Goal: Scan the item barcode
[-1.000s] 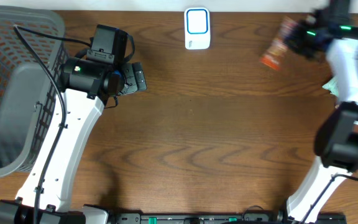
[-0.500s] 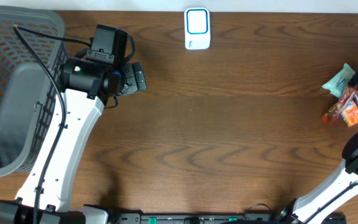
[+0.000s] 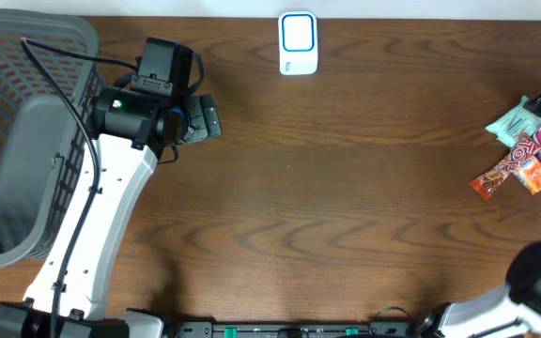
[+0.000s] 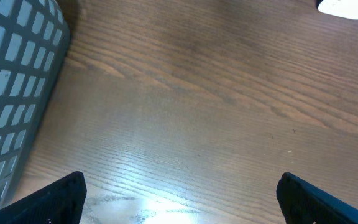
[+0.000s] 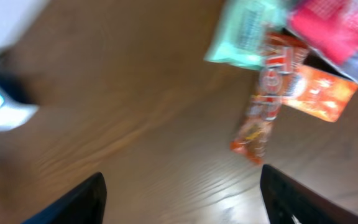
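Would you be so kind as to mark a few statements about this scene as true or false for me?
1. The white scanner sits near the far edge of the table. True.
2. The left gripper holds a snack packet. False: its jaws are open and empty over bare wood.
3. The snack packets lie in the grey basket. False: they lie on the table by its right edge, and the basket is at the left.
4. The right gripper is open with nothing between its fingers. True.
5. A mint-green packet is among the snacks. True.
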`<state>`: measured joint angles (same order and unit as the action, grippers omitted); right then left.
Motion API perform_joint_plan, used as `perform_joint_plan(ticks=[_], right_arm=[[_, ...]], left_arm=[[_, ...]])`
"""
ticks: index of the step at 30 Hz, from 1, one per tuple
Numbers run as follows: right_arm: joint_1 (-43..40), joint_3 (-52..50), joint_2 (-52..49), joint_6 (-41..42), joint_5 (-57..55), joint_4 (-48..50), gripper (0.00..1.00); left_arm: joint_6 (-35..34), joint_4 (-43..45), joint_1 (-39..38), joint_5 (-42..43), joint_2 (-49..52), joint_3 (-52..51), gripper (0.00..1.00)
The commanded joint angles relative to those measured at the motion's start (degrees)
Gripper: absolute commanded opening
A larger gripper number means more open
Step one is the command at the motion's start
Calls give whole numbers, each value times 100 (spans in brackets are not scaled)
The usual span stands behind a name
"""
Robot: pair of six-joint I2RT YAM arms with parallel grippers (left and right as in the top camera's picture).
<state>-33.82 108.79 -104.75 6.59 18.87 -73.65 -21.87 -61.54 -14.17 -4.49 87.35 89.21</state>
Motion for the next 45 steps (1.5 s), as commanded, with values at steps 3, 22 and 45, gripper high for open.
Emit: perform_joint_plan(ticks=[3,22,45], right_arm=[[260,-70,1545,-501,1060,-903,73],[1261,-4227,5101,-660,1064,-1641,99],[2332,-5158,6360,-2441,1906,-76,99]], left_arm=[[17,-13,13,-55,-11,-9,98],[17,-13,13,-55,-11,-9,98],[17,-13,13,-55,-11,-9,98]])
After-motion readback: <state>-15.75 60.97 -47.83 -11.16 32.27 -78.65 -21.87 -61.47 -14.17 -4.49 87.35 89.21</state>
